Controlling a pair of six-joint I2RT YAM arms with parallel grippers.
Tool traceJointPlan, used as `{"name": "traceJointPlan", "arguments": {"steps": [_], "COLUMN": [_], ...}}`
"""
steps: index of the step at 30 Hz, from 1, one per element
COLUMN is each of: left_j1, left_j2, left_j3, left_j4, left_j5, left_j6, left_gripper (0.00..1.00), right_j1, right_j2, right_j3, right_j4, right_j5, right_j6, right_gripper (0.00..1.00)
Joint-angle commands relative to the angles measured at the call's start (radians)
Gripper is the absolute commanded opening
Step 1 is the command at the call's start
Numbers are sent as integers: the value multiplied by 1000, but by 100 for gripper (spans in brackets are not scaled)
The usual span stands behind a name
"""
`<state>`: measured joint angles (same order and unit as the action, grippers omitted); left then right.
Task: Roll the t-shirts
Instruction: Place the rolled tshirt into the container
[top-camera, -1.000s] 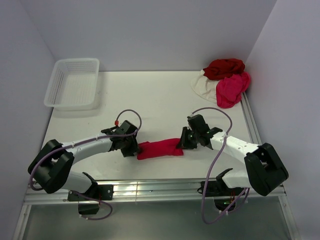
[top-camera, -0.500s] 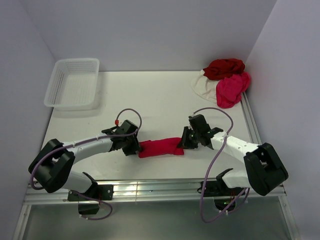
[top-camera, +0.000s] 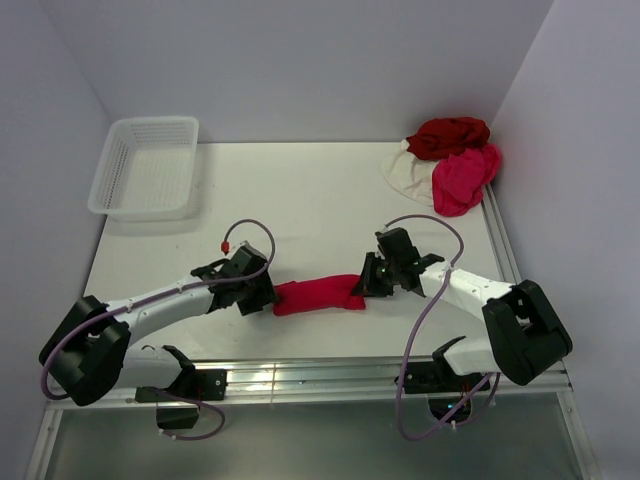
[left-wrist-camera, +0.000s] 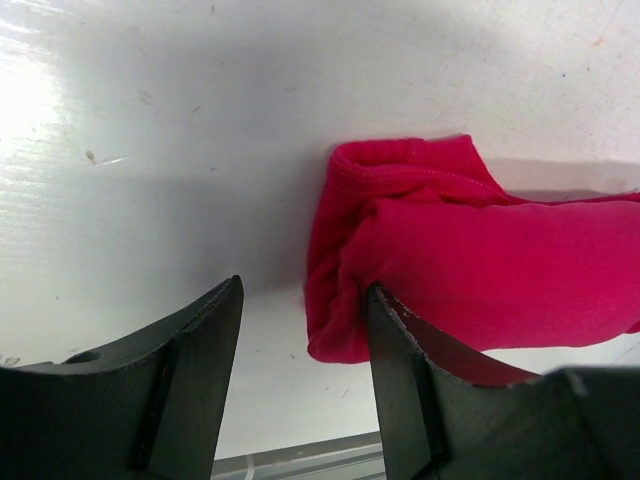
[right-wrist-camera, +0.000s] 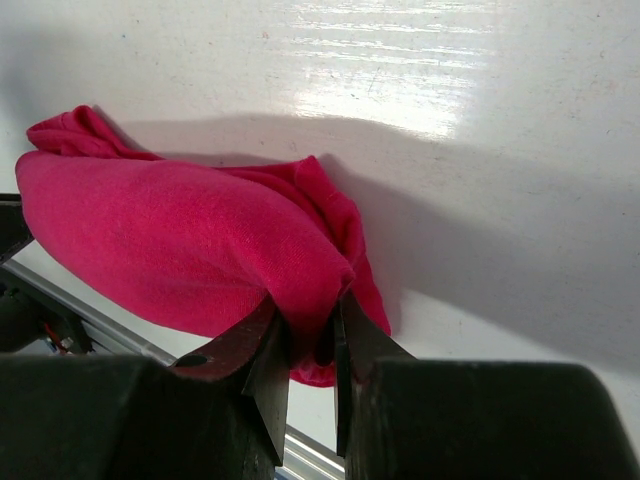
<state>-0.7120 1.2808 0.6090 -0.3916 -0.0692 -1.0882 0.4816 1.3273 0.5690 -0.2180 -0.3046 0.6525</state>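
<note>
Since a second ago the left arm's elbow has swung outward and lower, and the left gripper (top-camera: 266, 294) has let go. Its jaws now stand parted at the left end of the soft crimson red cloth t-shirt (top-camera: 320, 296), which lies as a short roll on the glossy white table (top-camera: 320, 200), near its front edge and between the two arms. The roll itself has barely shifted, and the right gripper (top-camera: 363, 284) stays where it was, at the roll's right end.

The left wrist view shows what the overhead view does not. There is bare table between the fingers of the left gripper (left-wrist-camera: 303, 288), and the folded, stitched hem end of the t-shirt (left-wrist-camera: 470, 270) touches only the inner face of the right-hand finger (left-wrist-camera: 395, 350). The right wrist view shows the right gripper (right-wrist-camera: 308, 315) pinched shut on a fold of the t-shirt (right-wrist-camera: 170, 245).

Only the overhead view takes in the far right corner, where a dark red shirt (top-camera: 448, 135), a pink shirt (top-camera: 462, 178) and a cream white shirt (top-camera: 405, 172) lie heaped together. A white plastic mesh basket (top-camera: 152, 121) sits at the far left.
</note>
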Motion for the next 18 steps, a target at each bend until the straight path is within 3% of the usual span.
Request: {"name": "traceJointPlan", "arguments": {"steps": [1, 7, 11, 18], "left_j1": [-4, -4, -3, 9], "left_j2": [11, -23, -90, -130], "left_j3": [-26, -54, -89, -133], "left_j4": [49, 118, 146, 189], "left_j5": [37, 45, 46, 62], "left_j6": [33, 37, 22, 8], "left_gripper": [58, 60, 67, 68], "right_j1": [-1, -3, -5, -8], "right_j2": [35, 41, 44, 46], "right_j3": [-6, 5, 6, 9], "right_j4": [-18, -26, -26, -26], "right_j5": [35, 30, 25, 19], "right_j6": [-16, -17, -19, -19], "right_gripper": [0, 0, 0, 0]}}
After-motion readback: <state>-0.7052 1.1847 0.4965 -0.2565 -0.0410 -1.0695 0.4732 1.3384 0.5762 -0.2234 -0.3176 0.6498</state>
